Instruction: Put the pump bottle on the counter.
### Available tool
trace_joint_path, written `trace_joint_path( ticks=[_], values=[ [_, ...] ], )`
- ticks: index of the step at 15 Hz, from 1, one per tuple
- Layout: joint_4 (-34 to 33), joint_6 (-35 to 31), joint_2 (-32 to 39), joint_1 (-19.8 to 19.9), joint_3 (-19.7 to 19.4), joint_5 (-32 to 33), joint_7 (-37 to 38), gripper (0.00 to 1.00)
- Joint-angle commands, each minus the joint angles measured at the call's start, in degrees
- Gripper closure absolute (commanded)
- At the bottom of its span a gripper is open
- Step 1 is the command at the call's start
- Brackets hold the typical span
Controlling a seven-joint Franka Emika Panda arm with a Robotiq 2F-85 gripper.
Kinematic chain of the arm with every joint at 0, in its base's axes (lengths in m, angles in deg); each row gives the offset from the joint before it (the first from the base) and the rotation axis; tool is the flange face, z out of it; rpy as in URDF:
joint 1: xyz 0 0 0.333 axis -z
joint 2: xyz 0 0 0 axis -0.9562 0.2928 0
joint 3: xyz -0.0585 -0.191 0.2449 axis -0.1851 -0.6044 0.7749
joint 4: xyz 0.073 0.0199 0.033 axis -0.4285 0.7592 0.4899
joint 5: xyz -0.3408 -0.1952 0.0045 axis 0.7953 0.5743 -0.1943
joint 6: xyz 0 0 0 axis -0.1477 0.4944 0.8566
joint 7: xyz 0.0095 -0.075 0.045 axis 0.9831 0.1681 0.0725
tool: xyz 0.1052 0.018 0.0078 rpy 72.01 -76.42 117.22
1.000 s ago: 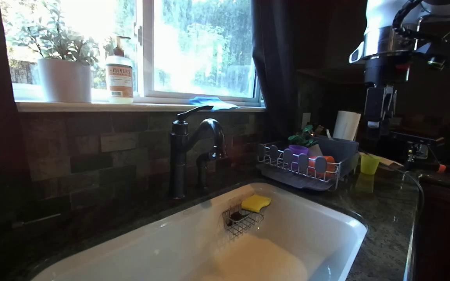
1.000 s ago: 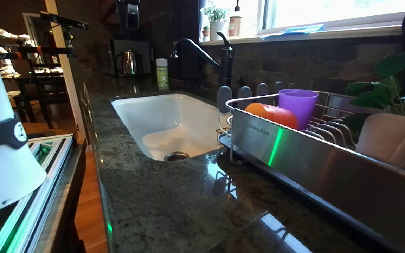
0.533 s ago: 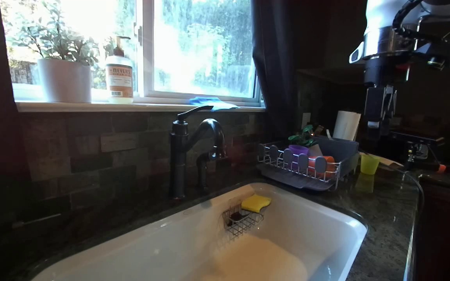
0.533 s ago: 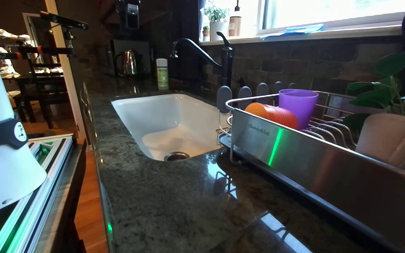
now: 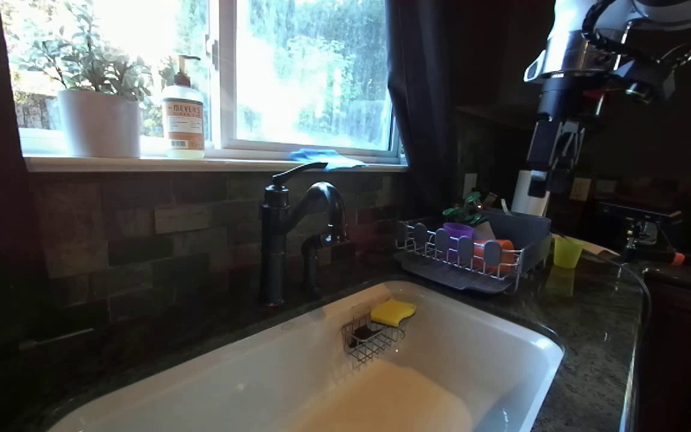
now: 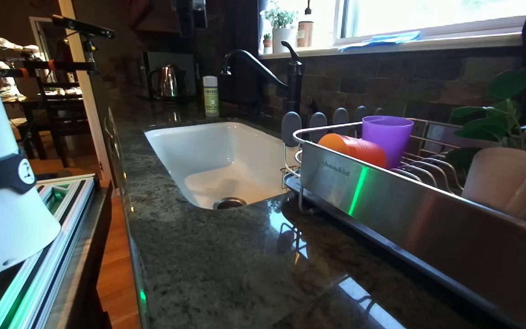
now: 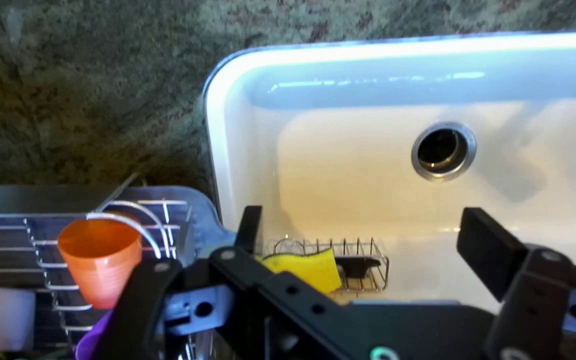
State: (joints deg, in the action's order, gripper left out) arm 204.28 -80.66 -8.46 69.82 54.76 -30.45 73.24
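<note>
The pump bottle (image 5: 184, 123), with a pale orange label and a dark pump top, stands upright on the window sill beside the white plant pot. It also shows on the sill in an exterior view (image 6: 305, 34), and it is out of view in the wrist view. The dark speckled counter (image 5: 597, 360) surrounds the white sink; it also shows in an exterior view (image 6: 217, 260) and the wrist view (image 7: 93, 100). My gripper (image 7: 365, 230) is open and empty above the sink, far from the bottle. It hangs at the upper right in an exterior view (image 5: 552, 180).
A dark faucet (image 5: 273, 240) stands between sink and sill. A dish rack (image 6: 427, 205) with an orange cup, a purple cup and a potted plant is beside the sink. A white plant pot (image 5: 99, 123) and a blue cloth (image 5: 327, 159) are on the sill. A spray can (image 6: 211, 97) stands behind the sink.
My arm and gripper have moved left and slightly up in an exterior view and now tilt a little. The bottle and the other objects have not moved.
</note>
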Motion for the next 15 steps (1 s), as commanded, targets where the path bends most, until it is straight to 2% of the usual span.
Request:
trace_joint_path(
  ticks=[1, 3, 6, 8, 11, 12, 15],
  values=[
    [-6.36, -8.08, 8.60, 2.78, 0.64, 0.99, 4.07, 0.00],
    [-9.88, -13.12, 13.11, 4.09, 1.31, 1.01, 7.16, 0.00],
    [-16.72, -17.43, 20.22, 4.33, 0.75, 0.99, 6.94, 0.00],
    [-22.28, -18.34, 23.83, 4.43, 1.16, 1.15, 8.03, 0.00],
    [-30.32, -17.45, 28.22, 4.90, 3.43, 2.27, 14.71, 0.00],
    [-25.36, -18.41, 24.80, 3.79, 1.17, 0.96, 10.25, 0.00],
    [-26.88, -18.37, 25.98, 3.65, 1.31, 1.03, 10.78, 0.00]
  ],
)
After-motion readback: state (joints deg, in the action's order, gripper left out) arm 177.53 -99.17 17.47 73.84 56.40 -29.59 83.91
